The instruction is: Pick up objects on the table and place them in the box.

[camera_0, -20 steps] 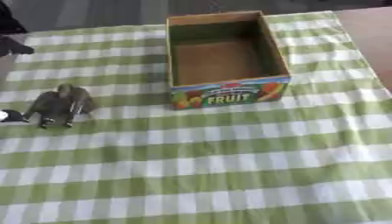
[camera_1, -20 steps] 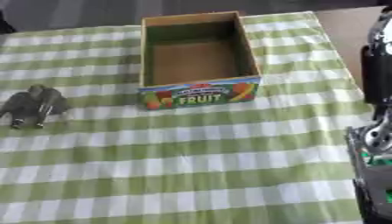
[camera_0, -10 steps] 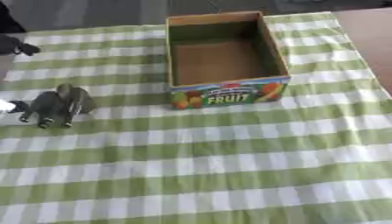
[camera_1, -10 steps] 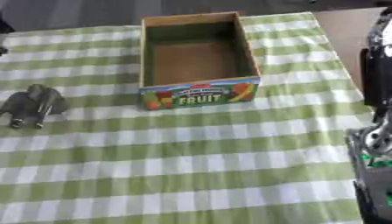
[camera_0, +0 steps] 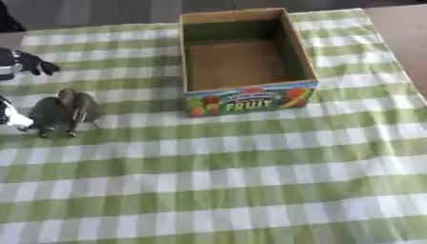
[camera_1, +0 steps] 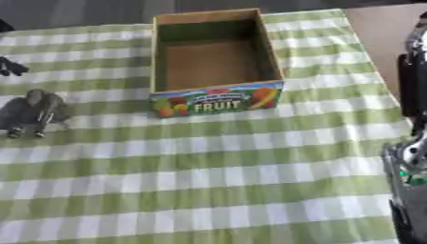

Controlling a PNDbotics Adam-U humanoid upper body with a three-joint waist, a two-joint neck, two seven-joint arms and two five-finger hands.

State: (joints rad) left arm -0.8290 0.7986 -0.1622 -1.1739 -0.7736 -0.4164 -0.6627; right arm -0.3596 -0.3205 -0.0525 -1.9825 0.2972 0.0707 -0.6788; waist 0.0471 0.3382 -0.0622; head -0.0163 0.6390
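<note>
A green-and-white checked cloth (camera_0: 250,190) covers the desk (camera_0: 400,33). On it stands an open cardboard box (camera_0: 246,57) marked FRUIT, its inside bare brown, well to the right of the left hand (camera_0: 21,64). That hand shows only at the left edge, dark fingers (camera_0: 42,66) spread open, holding nothing. Just below them lies a small grey toy elephant (camera_0: 66,112), nothing between it and the box. The right arm (camera_1: 409,157) rises at the right edge; its fingers cannot be made out.
</note>
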